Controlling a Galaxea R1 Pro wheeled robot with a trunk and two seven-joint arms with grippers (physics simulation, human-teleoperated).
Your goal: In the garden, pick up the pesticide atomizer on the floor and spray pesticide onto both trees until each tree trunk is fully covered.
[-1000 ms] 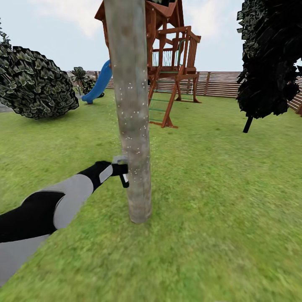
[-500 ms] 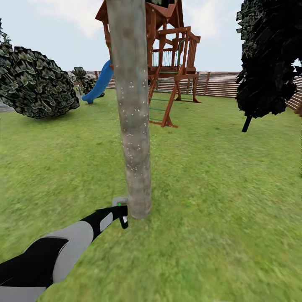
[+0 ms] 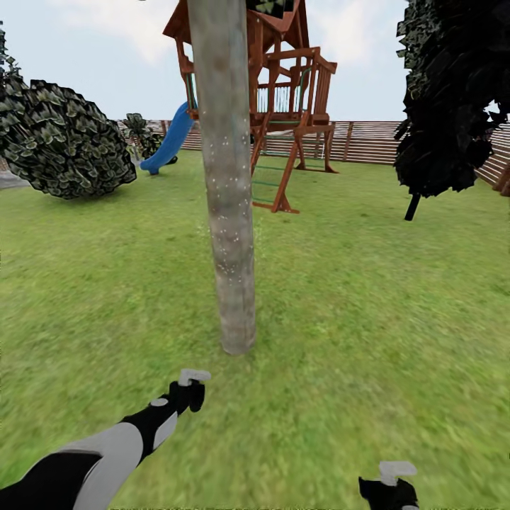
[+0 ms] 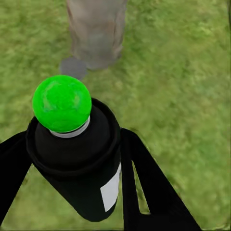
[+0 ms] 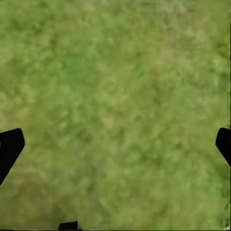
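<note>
A pale mottled tree trunk (image 3: 230, 212) rises from the lawn at the middle of the head view, flecked with small white specks on its middle stretch. My left gripper (image 3: 190, 394) hovers low over the grass, short of the trunk's foot and to its left, shut on the pesticide atomizer (image 3: 193, 379). In the left wrist view the dark bottle (image 4: 72, 159) with white label and bright green dot sits between the black fingers (image 4: 139, 178), pointing toward the trunk's base (image 4: 96, 29). My right gripper (image 3: 388, 487) is at the bottom right, open over bare grass (image 5: 115, 144).
A wooden play tower (image 3: 290, 99) with a blue slide (image 3: 168, 142) stands behind the trunk. A dark leafy bush (image 3: 57, 142) is at the left, a dark conifer (image 3: 446, 106) at the right. A slatted fence (image 3: 375, 142) closes the back. Open lawn surrounds the trunk.
My left arm has dropped from mid-trunk height to near the ground and drawn back from the trunk with the atomizer. The right gripper has come into the head view's bottom edge.
</note>
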